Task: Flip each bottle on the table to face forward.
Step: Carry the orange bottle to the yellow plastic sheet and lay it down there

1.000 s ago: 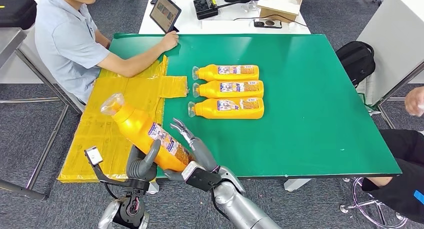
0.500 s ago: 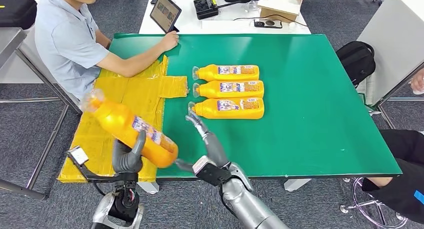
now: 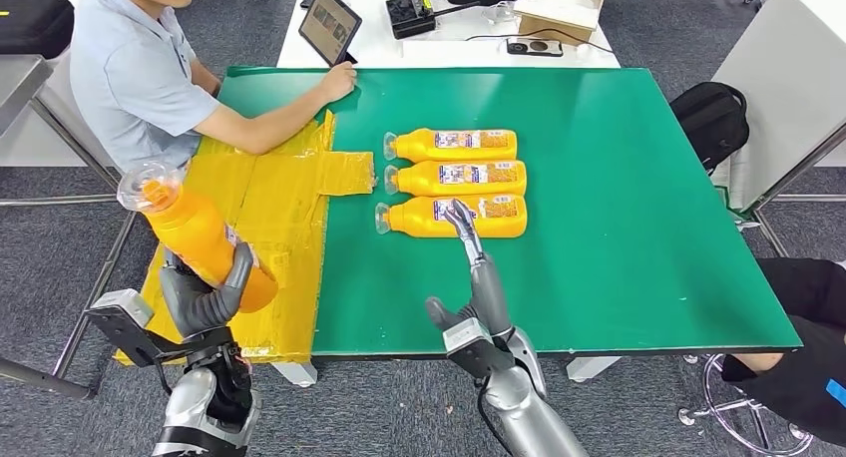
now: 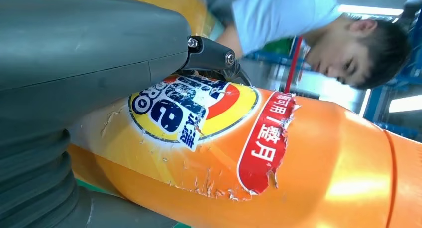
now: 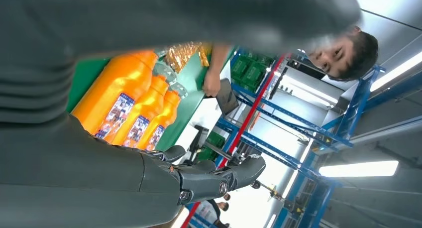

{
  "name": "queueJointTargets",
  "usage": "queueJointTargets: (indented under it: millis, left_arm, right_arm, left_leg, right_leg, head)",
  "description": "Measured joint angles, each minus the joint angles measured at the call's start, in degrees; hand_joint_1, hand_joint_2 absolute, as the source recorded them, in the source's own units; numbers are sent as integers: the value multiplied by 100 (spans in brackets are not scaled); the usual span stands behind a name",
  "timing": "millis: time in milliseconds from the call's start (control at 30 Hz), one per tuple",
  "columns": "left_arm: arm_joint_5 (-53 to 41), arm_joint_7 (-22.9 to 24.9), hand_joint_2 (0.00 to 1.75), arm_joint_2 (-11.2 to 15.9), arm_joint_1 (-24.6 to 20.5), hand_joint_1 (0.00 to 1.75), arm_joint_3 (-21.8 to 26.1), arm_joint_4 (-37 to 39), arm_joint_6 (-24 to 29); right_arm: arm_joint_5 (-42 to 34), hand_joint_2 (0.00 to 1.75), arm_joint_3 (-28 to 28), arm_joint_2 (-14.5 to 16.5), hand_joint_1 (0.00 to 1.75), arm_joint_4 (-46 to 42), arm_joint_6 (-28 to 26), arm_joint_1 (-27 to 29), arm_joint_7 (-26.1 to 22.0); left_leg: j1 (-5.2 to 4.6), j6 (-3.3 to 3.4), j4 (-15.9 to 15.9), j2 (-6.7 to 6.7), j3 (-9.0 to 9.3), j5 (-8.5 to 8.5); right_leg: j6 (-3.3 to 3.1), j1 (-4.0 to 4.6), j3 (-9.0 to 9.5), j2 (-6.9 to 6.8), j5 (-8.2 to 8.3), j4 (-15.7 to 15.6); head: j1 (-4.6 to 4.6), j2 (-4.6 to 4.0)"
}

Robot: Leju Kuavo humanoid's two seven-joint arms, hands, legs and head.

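Head view: the left hand (image 3: 205,297) wraps its fingers around the lower body of an orange bottle (image 3: 195,232), lifted clear of the yellow taped patch (image 3: 264,193) at the table's left end, its clear cap (image 3: 140,185) tilted up and away to the left. The left wrist view shows that bottle's torn front label (image 4: 191,108) beside the grey thumb. The right hand (image 3: 477,282) holds nothing, fingers straight and apart, reaching over the green table (image 3: 619,188) with fingertips over the nearest of three orange bottles (image 3: 454,182) lying side by side, caps pointing left. A seated person rests a hand (image 3: 339,80) on the table's far left corner.
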Motion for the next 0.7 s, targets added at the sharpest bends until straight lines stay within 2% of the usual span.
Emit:
queueJointTargets:
  millis: [167,233,433,567,700]
  left_arm:
    - [-2366,-103,175,59,-42,148,45,124,1529]
    - [-3276,-8,175,98,-65,147,81,234,1833]
    - [-6196,364,175,166,-215,145,534,796,1970]
    - [-6889,606,175,215,-298,145,728,1082,1977]
    - [-7691,1316,175,486,-541,134,680,1701,1896]
  right_arm:
    - [171,0,-142,-95,0,-406,259,397,0]
    - [192,0,-205,-122,0,-525,359,531,1]
    - [316,0,-361,-191,0,-798,699,829,2]
    - [335,0,-409,-215,0,-907,800,933,3]
    - [290,0,-481,-221,0,-990,974,1049,9]
  left_leg:
    - [0,0,0,-3,-1,0]
    - [0,0,0,-2,-1,-1]
    - [0,0,0,2,1,0]
    - [0,0,0,4,2,0]
    - [1,-1,0,3,2,0]
  right_leg:
    - [0,0,2,-2,-1,0]
    - [0,0,1,-1,-1,0]
    - [-1,0,3,0,0,0]
    - [0,0,1,0,2,0]
    - [0,1,-1,1,1,0]
  head:
    - [1,0]
    - [0,0]
    - [1,0]
    - [1,0]
    - [1,0]
